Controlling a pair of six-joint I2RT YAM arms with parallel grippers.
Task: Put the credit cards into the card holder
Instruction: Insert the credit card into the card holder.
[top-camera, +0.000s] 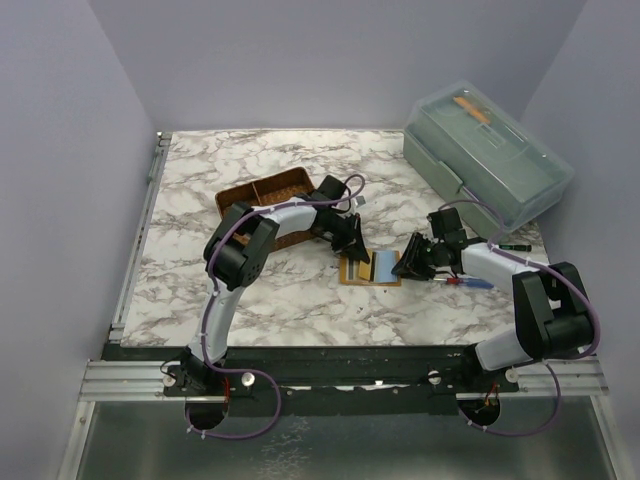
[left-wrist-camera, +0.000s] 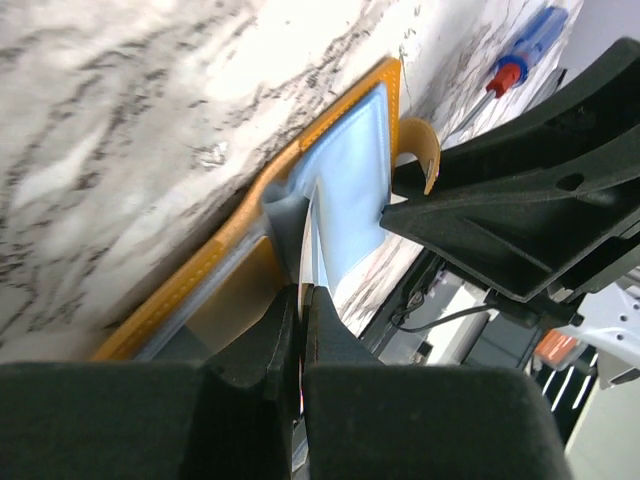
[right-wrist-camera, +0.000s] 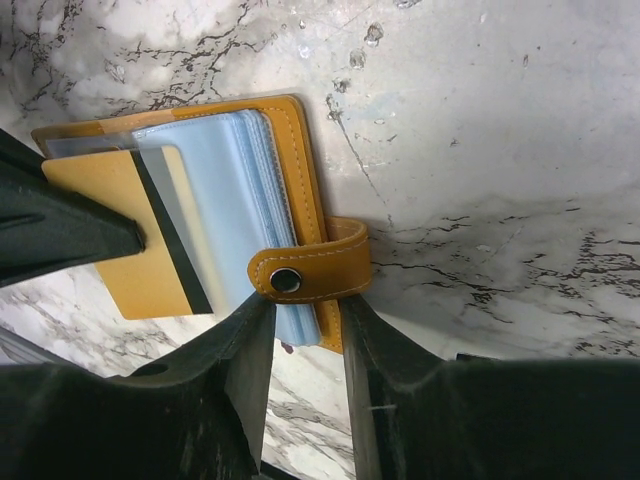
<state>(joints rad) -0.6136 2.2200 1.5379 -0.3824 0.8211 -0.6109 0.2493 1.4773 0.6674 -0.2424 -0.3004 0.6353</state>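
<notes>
The card holder (top-camera: 370, 270) is a squarish orange-tan leather wallet with pale stitching. It lies open and flat near the middle of the marble table (top-camera: 250, 290), with its stack of pale blue, see-through plastic sleeves (right-wrist-camera: 235, 190) facing up and its snap strap (right-wrist-camera: 310, 272) curled over the sleeves' outer edge, metal stud showing. One yellowish card (right-wrist-camera: 115, 235) with a black stripe along one edge is held tilted in the left gripper over the open half. Its lower end stays within the leather's outline, and whether its upper end sits inside a sleeve or merely on top cannot be told.
</notes>
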